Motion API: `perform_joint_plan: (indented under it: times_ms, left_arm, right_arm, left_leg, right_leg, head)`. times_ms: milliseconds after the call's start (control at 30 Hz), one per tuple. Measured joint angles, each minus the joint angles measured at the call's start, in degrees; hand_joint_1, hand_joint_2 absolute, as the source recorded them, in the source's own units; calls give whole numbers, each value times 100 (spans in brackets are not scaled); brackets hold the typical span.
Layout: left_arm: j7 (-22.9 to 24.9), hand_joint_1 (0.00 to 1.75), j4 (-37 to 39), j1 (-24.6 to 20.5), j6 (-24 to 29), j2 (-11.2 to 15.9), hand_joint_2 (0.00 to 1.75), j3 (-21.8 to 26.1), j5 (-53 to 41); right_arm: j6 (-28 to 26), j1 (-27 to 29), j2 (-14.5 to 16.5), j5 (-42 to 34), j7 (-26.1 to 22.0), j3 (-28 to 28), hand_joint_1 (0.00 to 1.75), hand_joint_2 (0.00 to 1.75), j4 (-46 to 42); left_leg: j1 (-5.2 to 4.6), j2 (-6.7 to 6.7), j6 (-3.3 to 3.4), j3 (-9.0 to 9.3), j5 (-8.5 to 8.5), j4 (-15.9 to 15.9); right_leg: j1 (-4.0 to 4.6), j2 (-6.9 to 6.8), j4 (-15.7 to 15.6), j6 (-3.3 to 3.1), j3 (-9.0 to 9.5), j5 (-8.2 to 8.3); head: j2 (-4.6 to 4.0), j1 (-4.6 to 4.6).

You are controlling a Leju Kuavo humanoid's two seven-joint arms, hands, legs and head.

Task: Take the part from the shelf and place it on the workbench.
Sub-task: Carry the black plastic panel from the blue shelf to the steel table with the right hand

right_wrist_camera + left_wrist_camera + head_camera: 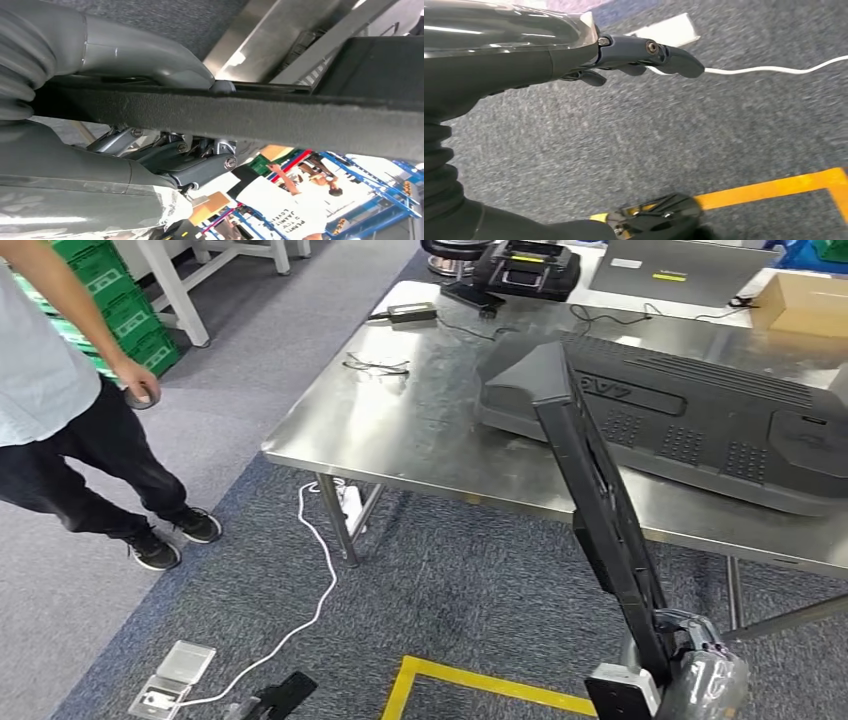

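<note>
The part (600,500) is a long flat black panel, and I hold it in my right hand (690,665). It rises from my hand at a tilt, its far end leaning up over the near edge of the counter (400,430), its lower end down at my wrist. In the right wrist view the panel's rough dark edge (280,117) runs straight across in front of me; my thick grey thumb (150,57) lies along one face of it and my darker fingers (200,162) close against the other, so the panel is clamped between them.

Beyond the panel's far end, a large black moulded cover (700,415) lies flat on the steel counter. Farther off on the counter are a pair of glasses (377,366), a small black power brick (410,312) with its cable, a black case (525,268), a grey laptop (680,270) and a cardboard box (805,302).

My left hand (634,57) hangs over the grey carpet (649,135), empty, its fingers loosely extended and apart. Near it on the floor run a white cable (774,69) and a strip of yellow tape (774,187).

Well off to the left of both hands, a person (60,410) in a light shirt and dark trousers stands on the carpet, with stacked green crates (120,300) behind.
</note>
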Motion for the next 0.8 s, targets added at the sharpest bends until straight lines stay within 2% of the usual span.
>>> perform_joint_plan:
  times_ms: [67, 167, 233, 300, 333, 367, 400, 467, 500, 567, 633, 667, 733, 800]
  left_arm:
    - [8, 0, 3, -7, 20, 0, 175, 1, -3]
    - [20, 0, 3, -5, 52, -2, 175, 2, -17]
    - [27, 0, 3, -30, 80, -2, 175, 2, -22]
    - [28, 0, 3, -37, 98, -2, 175, 2, -26]
    - [30, 0, 3, -31, 103, -2, 175, 2, -30]
    - [32, 0, 3, -25, 106, -2, 175, 2, -38]
    - [37, 0, 3, -23, 109, -2, 175, 2, -50]
    - [49, 0, 3, -24, 116, -2, 175, 2, -77]
    - [55, 0, 3, -24, 122, -2, 175, 2, -86]
    - [73, 0, 3, -17, 133, -2, 175, 2, -95]
    - [88, 0, 3, -21, 145, -3, 175, 3, -95]
    - [90, 0, 3, -30, 151, -4, 175, 3, -94]
    - [90, 0, 3, -51, 158, -10, 175, 3, -97]
    - [92, 0, 3, -52, 159, -12, 175, 3, -97]
  right_arm:
    - [1, 15, -8, -11, 2, 0, 175, 175, 4]
    - [1, 15, -12, -24, 5, 0, 175, 175, 0]
    - [1, -24, -13, -26, 4, 4, 175, 175, -2]
    - [2, -41, -14, -36, 8, 4, 175, 175, 0]
    - [2, -41, -15, -41, 10, 4, 175, 175, 3]
    - [2, -41, -15, -45, 11, 4, 175, 175, 5]
    - [2, -42, -15, -47, 11, 5, 175, 175, 7]
    - [1, -44, -15, -49, 11, 7, 175, 175, 9]
    - [1, -47, -16, -49, 11, 8, 175, 175, 10]
    - [2, -49, -19, -57, 11, 12, 175, 175, 12]
    - [1, -43, -23, -64, 11, 11, 175, 175, 9]
    - [0, -43, -26, -63, 10, 9, 175, 175, 7]
    - [-2, -59, -34, -65, 5, 7, 175, 175, 3]
    - [-2, -63, -39, -71, 3, 7, 175, 175, 5]
  left_leg:
    - [-6, 6, -72, 52, -38, -35]
    - [-17, 7, -153, 124, -141, 54]
    - [-18, 7, -174, -97, -392, 523]
    - [-22, 7, -193, -484, -660, 1168]
    - [-25, 7, -189, -625, -675, 1343]
    - [-28, 7, -175, -685, -572, 1332]
    - [-32, 2, -149, -660, -355, 1127]
    - [-47, -67, -89, -505, 126, 520]
    - [-59, -112, -68, -440, 251, 274]
    - [-83, -168, -45, -402, 267, 105]
    - [-72, -134, -13, -364, 276, 20]
    - [-53, -110, 9, -337, 283, -14]
    - [-17, -45, 57, -276, 283, -70]
    - [-11, 25, 85, -239, 255, -78]
  right_leg:
    - [37, -12, -89, -89, 21, -25]
    - [6, -5, -202, -193, 166, -11]
    - [-10, 1, -257, -243, 233, -22]
    - [2, 27, -255, -282, 247, -51]
    - [11, 55, -254, -293, 261, -67]
    - [19, 90, -253, -298, 283, -88]
    - [24, 131, -252, -294, 318, -112]
    - [25, 202, -257, -275, 397, -164]
    - [20, 235, -255, -257, 409, -181]
    - [4, 291, -255, -211, 392, -195]
    - [8, 319, -251, -145, 383, -225]
    - [12, 285, -194, -111, 366, -277]
    - [3, 162, 254, -36, 153, -519]
    - [-29, 76, 997, 33, -255, -791]
  head:
    - [0, 1]
    - [0, -15]
    - [0, -24]
    - [0, -30]
    - [0, -30]
    - [0, -30]
    - [0, -30]
    - [0, -26]
    - [0, -27]
    - [0, -32]
    - [0, -39]
    - [0, -27]
    - [0, -9]
    - [0, 0]
